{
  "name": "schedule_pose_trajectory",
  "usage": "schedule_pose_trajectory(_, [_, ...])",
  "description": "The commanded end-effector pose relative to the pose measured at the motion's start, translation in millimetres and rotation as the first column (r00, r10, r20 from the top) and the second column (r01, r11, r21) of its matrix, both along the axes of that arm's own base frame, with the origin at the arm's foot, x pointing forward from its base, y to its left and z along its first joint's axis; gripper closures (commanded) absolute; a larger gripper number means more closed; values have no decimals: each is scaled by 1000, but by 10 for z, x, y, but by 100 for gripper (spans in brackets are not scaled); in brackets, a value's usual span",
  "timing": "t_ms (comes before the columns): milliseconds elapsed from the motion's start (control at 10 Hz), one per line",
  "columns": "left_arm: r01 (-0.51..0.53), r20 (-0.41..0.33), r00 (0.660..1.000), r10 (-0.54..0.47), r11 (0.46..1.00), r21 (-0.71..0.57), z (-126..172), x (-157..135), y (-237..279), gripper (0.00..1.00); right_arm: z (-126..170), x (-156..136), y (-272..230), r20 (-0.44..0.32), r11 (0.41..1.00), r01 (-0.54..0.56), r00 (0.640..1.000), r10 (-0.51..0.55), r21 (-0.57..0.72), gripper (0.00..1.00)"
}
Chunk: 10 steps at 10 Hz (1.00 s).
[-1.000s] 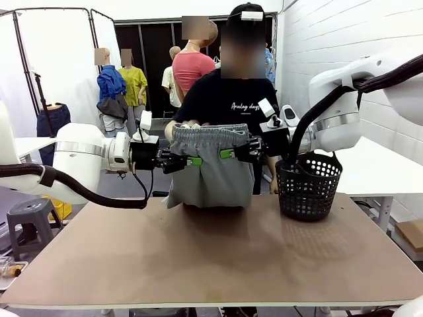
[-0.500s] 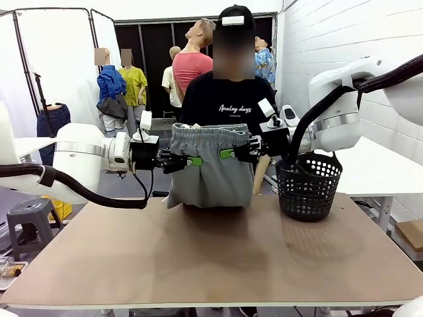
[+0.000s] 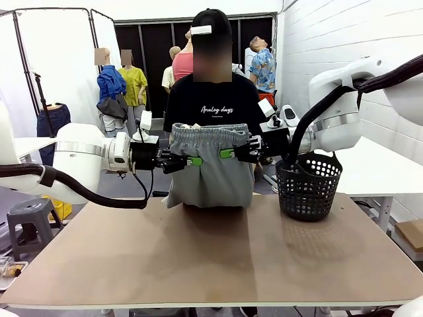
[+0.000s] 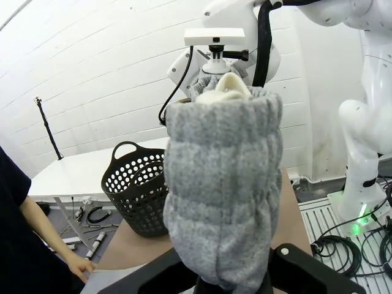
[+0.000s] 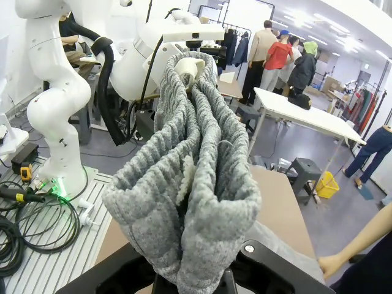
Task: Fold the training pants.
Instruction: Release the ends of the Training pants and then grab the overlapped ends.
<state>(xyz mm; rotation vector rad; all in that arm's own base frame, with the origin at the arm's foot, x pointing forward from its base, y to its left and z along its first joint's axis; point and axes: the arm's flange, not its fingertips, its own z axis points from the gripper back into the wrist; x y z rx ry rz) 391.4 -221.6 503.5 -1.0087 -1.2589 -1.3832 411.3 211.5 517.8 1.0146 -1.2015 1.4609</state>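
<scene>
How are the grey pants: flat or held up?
Held up: the pants hang to the table, waistband ends pinched by the left gripper and right gripper.

The left arm point(image 3: 86, 155) comes in from the left side. Its last part lies flat, level over the table, and reaches toward the middle. The left gripper point(image 3: 192, 160) points sideways, toward the other arm. The right arm point(image 3: 337, 99) comes in from the right side, high up, and bends down and in. The right gripper point(image 3: 228, 153) points sideways too, back at the left one. The two grippers face each other, up in the air and not far apart. Each one is squeezed tight on one side of the training pants point(image 3: 210, 175), near the top.
</scene>
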Motion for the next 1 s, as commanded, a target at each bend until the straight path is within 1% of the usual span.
schedule_pose_trajectory(0, [6, 13, 1000, -6, 1000, -4, 57, -7, -18, 100, -7, -13, -21, -5, 1000, -12, 1000, 12, 13, 100])
schedule_pose_trajectory(900, [6, 13, 1000, -6, 1000, -4, 57, -7, -18, 100, -7, -13, -21, -5, 1000, -12, 1000, 12, 13, 100])
